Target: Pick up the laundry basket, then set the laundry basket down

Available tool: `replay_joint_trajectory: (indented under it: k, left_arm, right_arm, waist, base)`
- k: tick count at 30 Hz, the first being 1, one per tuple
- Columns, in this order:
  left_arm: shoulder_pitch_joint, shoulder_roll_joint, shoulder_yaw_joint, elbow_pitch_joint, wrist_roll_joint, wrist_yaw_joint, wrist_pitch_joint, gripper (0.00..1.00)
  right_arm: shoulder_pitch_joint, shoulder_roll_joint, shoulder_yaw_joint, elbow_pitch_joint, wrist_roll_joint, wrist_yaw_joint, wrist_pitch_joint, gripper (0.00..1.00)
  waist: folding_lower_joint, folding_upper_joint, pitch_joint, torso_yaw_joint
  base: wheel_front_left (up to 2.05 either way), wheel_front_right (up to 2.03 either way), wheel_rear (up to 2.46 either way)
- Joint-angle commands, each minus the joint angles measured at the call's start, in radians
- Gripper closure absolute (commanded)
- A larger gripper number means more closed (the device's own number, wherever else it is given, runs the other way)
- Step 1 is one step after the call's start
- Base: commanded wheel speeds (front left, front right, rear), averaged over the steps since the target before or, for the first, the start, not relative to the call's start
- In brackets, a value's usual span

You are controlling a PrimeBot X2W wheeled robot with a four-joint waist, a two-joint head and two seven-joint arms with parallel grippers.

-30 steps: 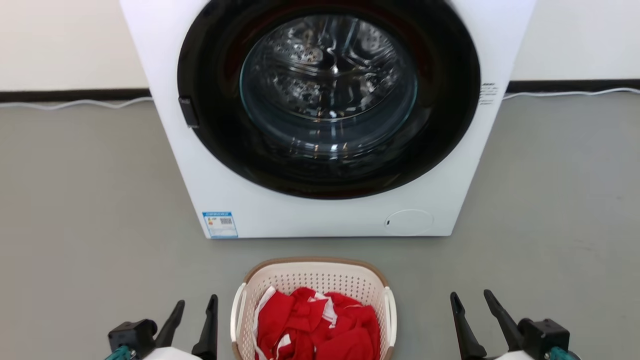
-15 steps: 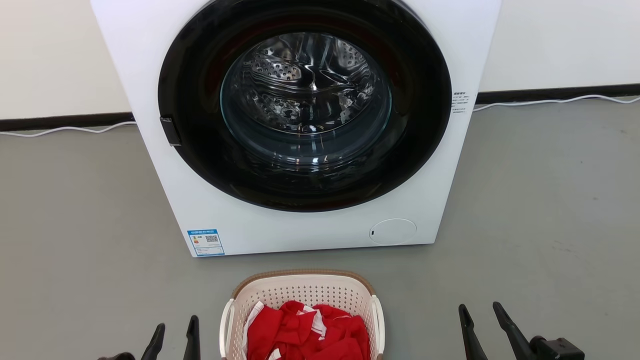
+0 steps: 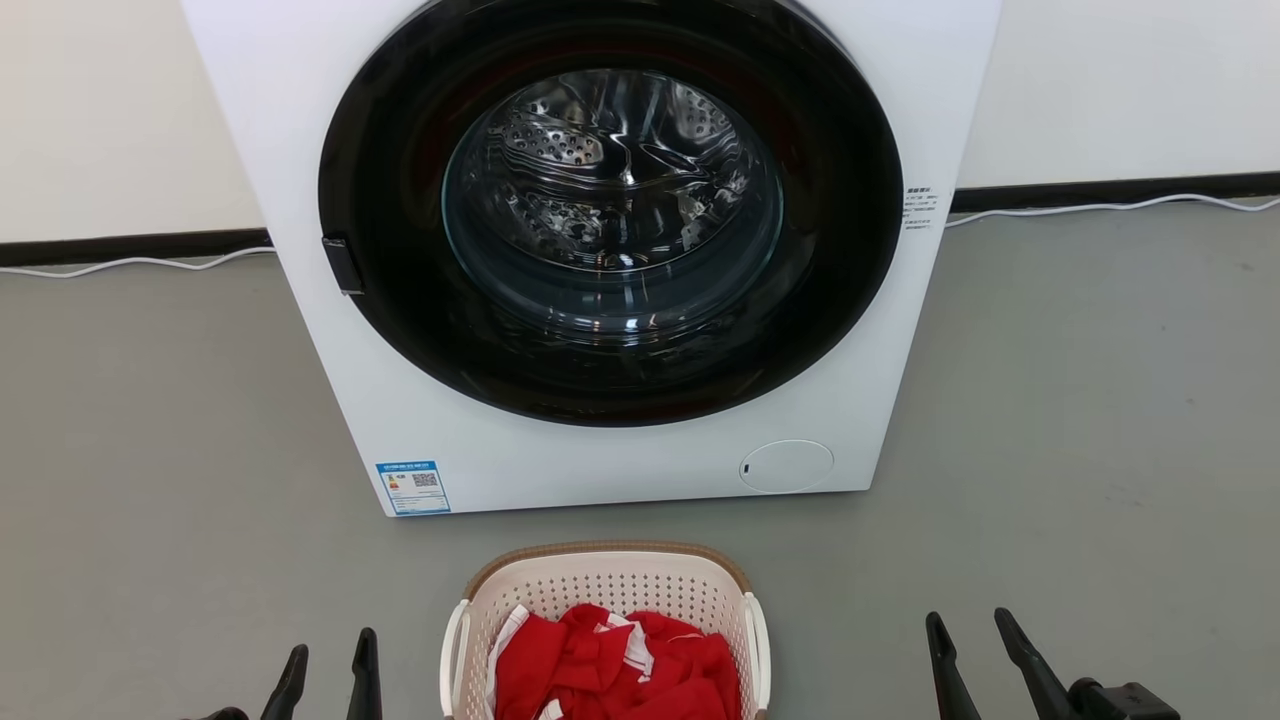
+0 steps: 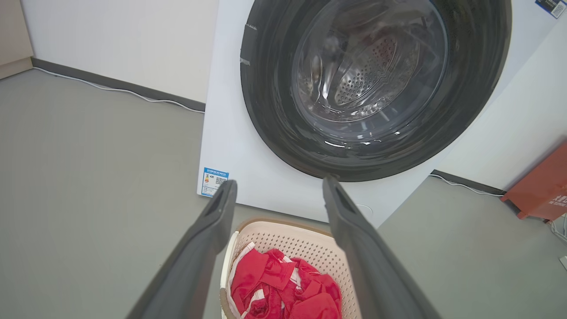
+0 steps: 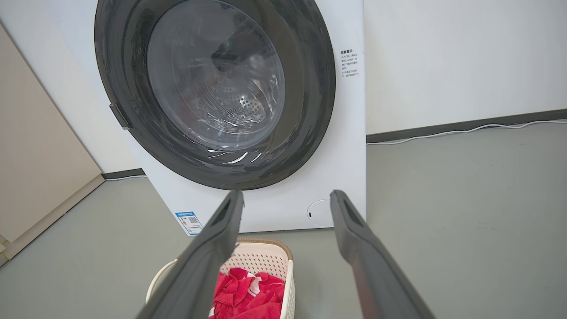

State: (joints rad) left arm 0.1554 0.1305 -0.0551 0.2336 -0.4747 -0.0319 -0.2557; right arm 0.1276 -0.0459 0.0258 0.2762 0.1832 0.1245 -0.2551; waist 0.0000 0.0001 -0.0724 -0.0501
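The laundry basket, cream perforated plastic with a brown rim and white side handles, stands on the grey floor at the bottom centre of the head view, just before the washer. Red cloth with white stripes lies in it. My left gripper is open and empty, a little left of the basket. Farther off on the basket's right, my right gripper is open and holds nothing. The left wrist view has the basket between and below the left gripper. In the right wrist view the basket lies low, left of the right gripper.
A white front-loading washer with a shut dark round door stands right behind the basket. A white cable runs along the wall's dark skirting. A red object sits on the floor at the right. Grey floor spreads on both sides.
The head view has tilted and shifted, so washer and basket sit lower and more to the left in it. Both grippers show lower at the bottom edge, still open; the basket stays on the floor.
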Motion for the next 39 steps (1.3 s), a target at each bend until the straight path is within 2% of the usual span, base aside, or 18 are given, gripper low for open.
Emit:
replay_joint_trajectory:
  k: [1, 30, 31, 39]
  left_arm:
    - [-0.036, 0.002, 0.039, -0.029, 0.013, -0.01, -0.006, 0.0]
    - [-0.043, -0.013, 0.063, -0.009, 0.032, -0.028, -0.006, 0.0]
    - [0.0, -0.018, 0.03, 0.012, 0.028, -0.029, 0.0, 1.0]
    - [-0.004, -0.032, 0.036, 0.05, -0.009, -0.031, 0.015, 1.0]
  right_arm:
    - [-0.018, -0.004, 0.019, -0.029, -0.015, 0.006, -0.007, 0.0]
    - [-0.019, -0.004, 0.018, -0.036, -0.006, 0.006, -0.007, 0.0]
    - [0.0, 0.0, -0.003, -0.009, -0.007, 0.0, 0.0, 1.0]
    - [0.001, 0.0, 0.0, 0.02, 0.042, -0.001, 0.01, 1.0]
  waist:
    - [0.0, -0.0001, 0.0, 0.002]
    - [0.0, -0.0001, 0.005, 0.013]
    - [0.0, -0.0001, 0.005, 0.013]
    - [0.0008, -0.0001, 0.007, 0.014]
  base:
    - [0.0, 0.0, 0.0]
    - [0.0, 0.0, 0.0]
    - [0.0, 0.0, 0.0]
    - [0.0, 0.0, 0.0]
